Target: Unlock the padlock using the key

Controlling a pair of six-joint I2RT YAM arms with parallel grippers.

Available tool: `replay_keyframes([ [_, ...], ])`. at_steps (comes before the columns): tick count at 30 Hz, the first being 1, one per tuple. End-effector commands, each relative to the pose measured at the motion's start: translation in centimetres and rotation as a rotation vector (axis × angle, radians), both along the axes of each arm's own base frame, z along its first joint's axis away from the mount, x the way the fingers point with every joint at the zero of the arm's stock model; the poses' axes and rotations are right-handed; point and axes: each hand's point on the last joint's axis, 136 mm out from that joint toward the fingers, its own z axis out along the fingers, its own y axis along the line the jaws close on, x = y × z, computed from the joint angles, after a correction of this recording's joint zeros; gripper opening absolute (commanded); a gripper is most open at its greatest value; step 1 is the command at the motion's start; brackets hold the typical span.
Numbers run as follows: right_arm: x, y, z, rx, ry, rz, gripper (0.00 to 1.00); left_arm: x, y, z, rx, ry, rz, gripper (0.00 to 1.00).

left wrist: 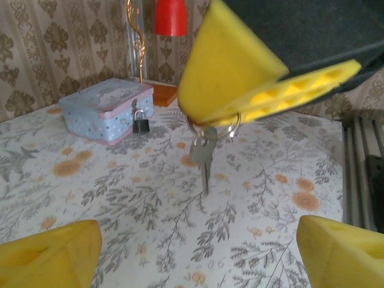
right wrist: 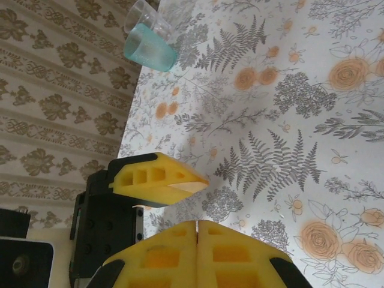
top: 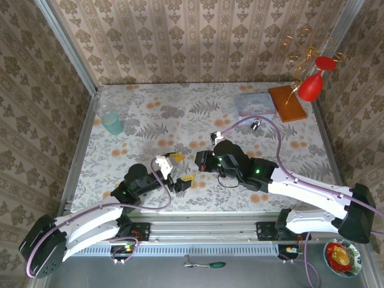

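The key hangs by its ring from the yellow fingers of my right gripper, which is shut on the ring above the table. The key's tip points down, well above the cloth. My left gripper faces it from the left, open, with its fingertips wide apart below the key and nothing between them. The padlock is small and dark with a silvery shackle. It stands far back against a pale blue tin, where its body shows.
A turquoise cup stands at the back left. An orange-brown block lies beside the pale blue tin, with red ornaments above it. Patterned walls close off the table on three sides.
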Motion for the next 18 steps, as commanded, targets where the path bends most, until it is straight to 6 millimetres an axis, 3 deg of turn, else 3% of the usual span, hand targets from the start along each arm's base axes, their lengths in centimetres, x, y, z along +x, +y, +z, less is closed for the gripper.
replay_keyframes([
  [1, -0.69, 0.68, 2.13, 0.069, -0.022, 0.035, 0.0, -0.37, -0.82, 3.13, -0.049, -0.126, -0.073, 0.75],
  [5, -0.94, 1.11, 2.16, 0.083, -0.022, 0.054, 0.0, -0.47, -1.31, 2.88, -0.037, -0.1, -0.12, 0.55],
  [10, -0.97, 1.4, 2.29, 0.084, -0.036, 0.067, 0.0, -0.46, -1.24, 2.93, -0.039, -0.088, -0.127, 0.5],
  [14, -0.88, 1.31, 2.42, 0.095, -0.05, 0.061, 0.0, -0.41, -0.95, 3.07, -0.04, -0.091, -0.113, 0.38],
  [18, -0.74, 1.22, 2.29, 0.1, -0.051, 0.049, 0.0, -0.54, -0.8, 3.27, -0.047, -0.094, -0.112, 0.37],
])
